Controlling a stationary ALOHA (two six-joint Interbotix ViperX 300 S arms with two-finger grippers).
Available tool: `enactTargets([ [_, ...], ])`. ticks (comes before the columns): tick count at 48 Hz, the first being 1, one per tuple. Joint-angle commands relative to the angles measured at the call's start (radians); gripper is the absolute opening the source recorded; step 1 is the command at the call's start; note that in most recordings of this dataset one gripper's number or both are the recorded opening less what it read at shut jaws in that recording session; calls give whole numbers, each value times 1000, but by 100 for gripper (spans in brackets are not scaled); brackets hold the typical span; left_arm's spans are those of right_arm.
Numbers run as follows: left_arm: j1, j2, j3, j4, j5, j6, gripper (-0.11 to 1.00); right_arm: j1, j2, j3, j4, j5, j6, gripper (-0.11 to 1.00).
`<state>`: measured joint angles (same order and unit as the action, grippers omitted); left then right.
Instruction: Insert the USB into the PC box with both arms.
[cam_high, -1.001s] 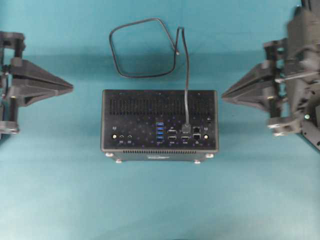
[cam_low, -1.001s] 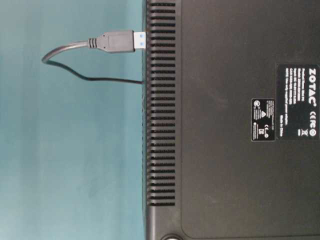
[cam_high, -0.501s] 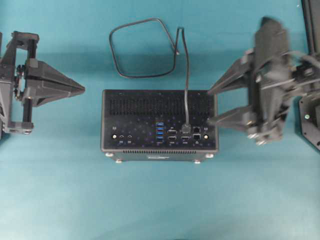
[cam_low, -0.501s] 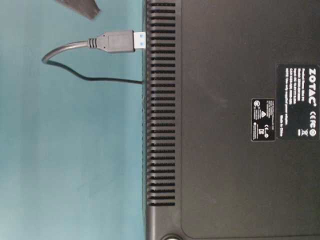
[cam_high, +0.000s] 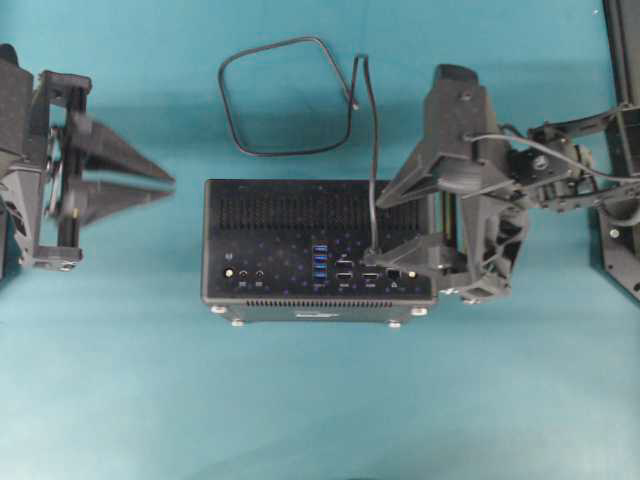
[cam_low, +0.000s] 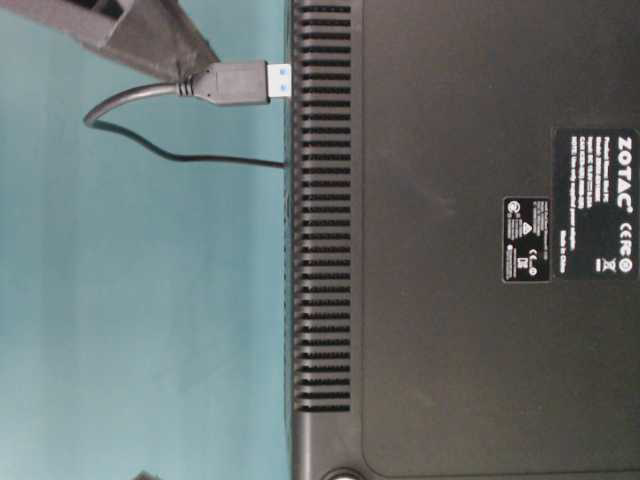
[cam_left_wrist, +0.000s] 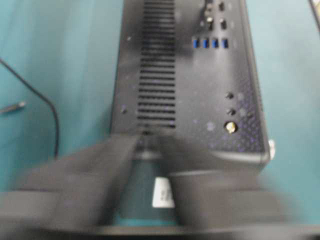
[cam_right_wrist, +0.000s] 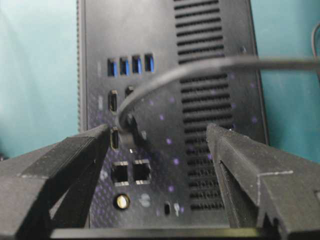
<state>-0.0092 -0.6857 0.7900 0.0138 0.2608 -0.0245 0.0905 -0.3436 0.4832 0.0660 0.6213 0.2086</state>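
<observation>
PC box (cam_high: 318, 250) lies flat at the centre of the teal table (cam_high: 320, 400), port face up; the column of blue ports (cam_high: 320, 262) sits near its front edge.

USB (cam_high: 374, 256): plug stands upright on the box's port face, right of the blue ports; whether it is seated in a socket cannot be told. Table-level view shows the plug's blue tip at the box face. Its thin cable runs back over the vent slots (cam_high: 300, 211) and off the rear edge, ending in a loop on the table behind the box.

Right gripper (cam_high: 381, 225): over the box's right end, jaws spread wide, one finger on either side of the plug. Nothing held; wrist view shows clear gaps between the fingers and the plug.

Left gripper (cam_high: 168, 183): off the box's left side, well apart from it, jaws parted, holding nothing. Its wrist view is blurred.
</observation>
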Motion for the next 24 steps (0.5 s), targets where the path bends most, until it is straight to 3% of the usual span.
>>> enactTargets([
  [1,0,-12,-12,3,-6,5,67,14,6,-41,0,12,-12,83],
  [4,0,-15,2,3,-5,8,83,21,21,-55,0,32,-12,84],
  [6,0,-17,15,3,-5,8,87,25,32,-64,-2,46,-14,83],
  [24,0,-63,63,3,6,9,84,34,112,-181,-9,230,-14,82],
])
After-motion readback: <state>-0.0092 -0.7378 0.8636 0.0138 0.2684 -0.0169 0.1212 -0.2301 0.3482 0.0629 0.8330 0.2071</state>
